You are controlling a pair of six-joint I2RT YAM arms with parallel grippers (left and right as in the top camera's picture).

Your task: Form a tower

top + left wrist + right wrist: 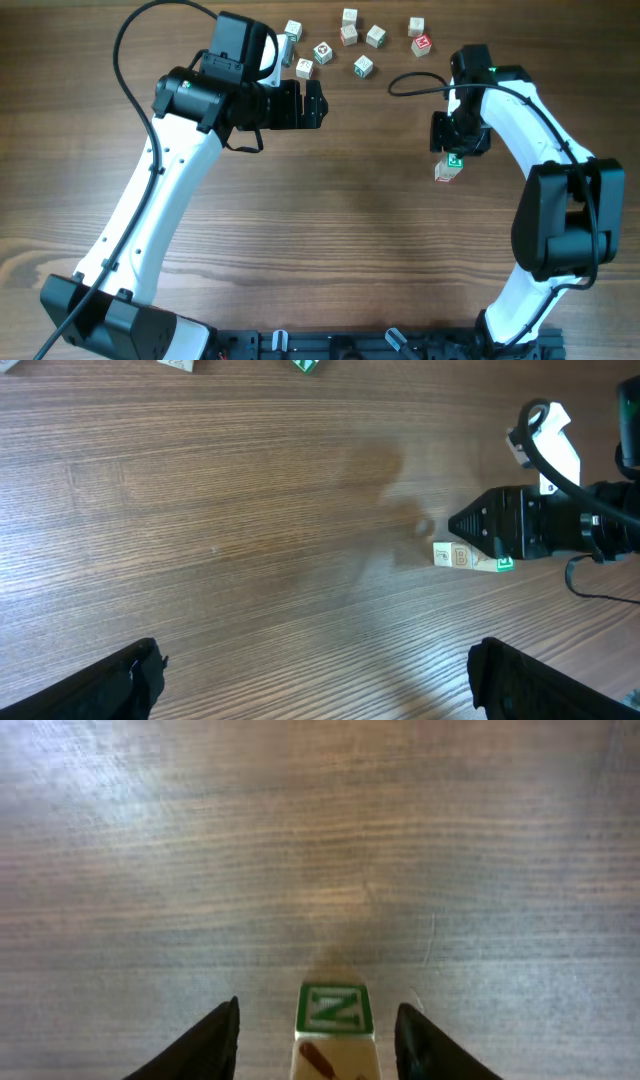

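Near the right side of the brown wooden table (330, 220), a short tower of small pale wooden cubes (449, 168), green-marked face on top, long axis upright. Stands directly beneath the black right gripper (317, 1010), far nearer to it than to the other arm. Flanked at the top cube by that gripper's fingers (215, 1040), a clear gap on each side: parted, gripping nothing. Calls, by the look of it, for a straight lift clear, without sideways drift, lest the stack topple. Well apart across bare wood, the black left gripper (312, 103), spread wide and empty. Along the far edge, loose pale wooden cubes (362, 66) with coloured marks, only a looping black cable (415, 80) between them and the tower.
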